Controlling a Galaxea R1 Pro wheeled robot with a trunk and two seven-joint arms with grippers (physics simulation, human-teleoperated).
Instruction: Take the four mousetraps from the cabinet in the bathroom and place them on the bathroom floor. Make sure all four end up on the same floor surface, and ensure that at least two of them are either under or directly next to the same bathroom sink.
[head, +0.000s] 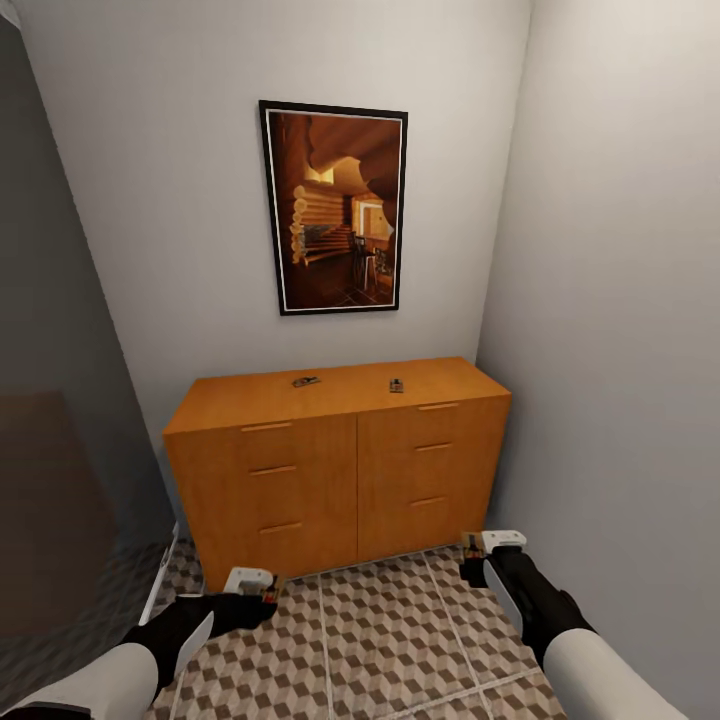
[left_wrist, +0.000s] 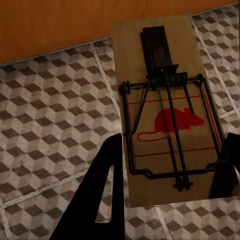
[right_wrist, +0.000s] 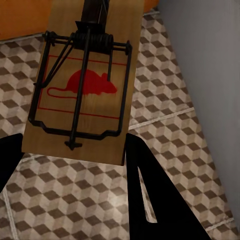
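The orange-brown cabinet (head: 340, 470) stands against the far wall in the head view. Two tiny dark mousetraps (head: 305, 381) (head: 397, 384) lie on its top. My left gripper (head: 252, 584) hangs low over the cube-patterned bathroom floor (head: 400, 640), in front of the cabinet's left half. In the left wrist view it (left_wrist: 170, 175) is shut on a wooden mousetrap (left_wrist: 165, 115) with a red mouse print. My right gripper (head: 488, 556) hangs by the cabinet's lower right corner. The right wrist view shows it (right_wrist: 75, 155) shut on another mousetrap (right_wrist: 85, 90). The bathroom sink is out of view.
A framed picture (head: 335, 208) hangs above the cabinet. A grey wall (head: 620, 350) closes the right side, close to my right arm. On the left stands a dark translucent panel (head: 50, 450). Open tiled floor lies between my arms.
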